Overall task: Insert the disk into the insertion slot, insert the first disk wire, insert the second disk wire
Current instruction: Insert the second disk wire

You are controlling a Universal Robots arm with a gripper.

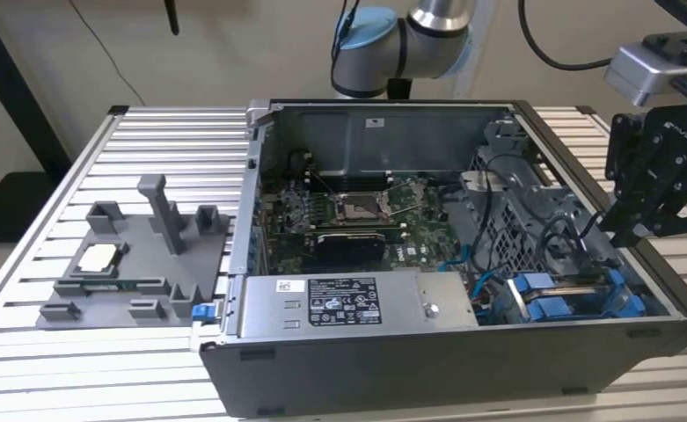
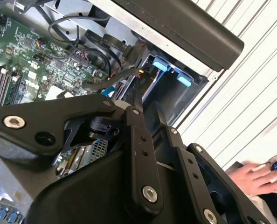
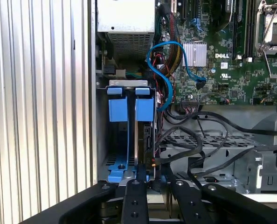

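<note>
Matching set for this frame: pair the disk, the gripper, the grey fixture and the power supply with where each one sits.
Things:
1 disk
2 gripper
3 grey fixture
4 power supply

Places:
A on the slatted table, at the exterior view's left of the case
B over the case's wall at the exterior view's right
C in the insertion slot
D inside the case, along its near wall

Pairs: 1-C, 2-B, 3-A, 4-D
</note>
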